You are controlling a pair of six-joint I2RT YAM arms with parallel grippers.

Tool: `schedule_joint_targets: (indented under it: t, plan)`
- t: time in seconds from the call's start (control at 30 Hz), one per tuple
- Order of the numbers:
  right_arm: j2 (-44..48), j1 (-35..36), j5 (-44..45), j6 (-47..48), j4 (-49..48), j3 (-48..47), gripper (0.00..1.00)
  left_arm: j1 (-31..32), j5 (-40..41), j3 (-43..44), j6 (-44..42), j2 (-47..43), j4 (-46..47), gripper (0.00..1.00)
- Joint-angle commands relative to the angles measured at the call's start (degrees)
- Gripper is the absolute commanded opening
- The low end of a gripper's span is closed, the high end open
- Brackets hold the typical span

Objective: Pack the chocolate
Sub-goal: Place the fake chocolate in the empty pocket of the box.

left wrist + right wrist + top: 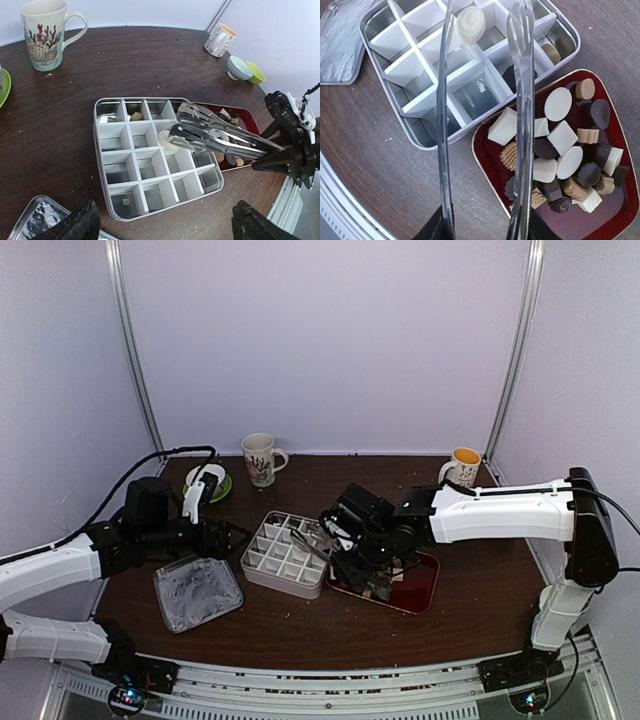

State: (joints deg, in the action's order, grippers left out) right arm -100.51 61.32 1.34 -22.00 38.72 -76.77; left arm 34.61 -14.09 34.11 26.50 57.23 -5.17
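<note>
My right gripper (480, 230) is shut on the handles of long metal tongs (522, 125), whose blades stand spread apart over the divided white box (422, 142). A round white chocolate (470, 24) rests on a divider beside the left blade; the left wrist view shows the same white chocolate (170, 142) under the tong tips. A tan piece (551, 52) and a dark piece lie in cells. Several white, tan and dark chocolates (560, 140) fill the red tray (490, 160). My left gripper (165, 225) is open just short of the box's near-left corner, holding nothing.
The box's silver lid (197, 592) lies front left of the box (285, 555). A patterned mug (260, 458) and a yellow-lined mug (463, 466) stand at the back edge. A green plate with a bowl (207, 483) sits back left.
</note>
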Motion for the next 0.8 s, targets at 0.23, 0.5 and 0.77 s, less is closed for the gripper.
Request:
schedule_joint_targets:
  t: [0.23,0.5,0.77]
  plan:
    - [0.3,0.7,0.4,3.2,1.9,-2.4,0.46,0.4,0.0,1.3,-0.5,0.0,0.6,0.95]
    - [-1.9,0.7,7.0,2.0,5.6,-5.0,0.44,0.3,0.1,1.1,-0.7,0.0,0.3,0.95]
    - [-1.5,0.7,7.4,3.0,5.7,-5.8,0.44,0.3,0.4,1.1,-0.8,-0.3,0.1,0.95]
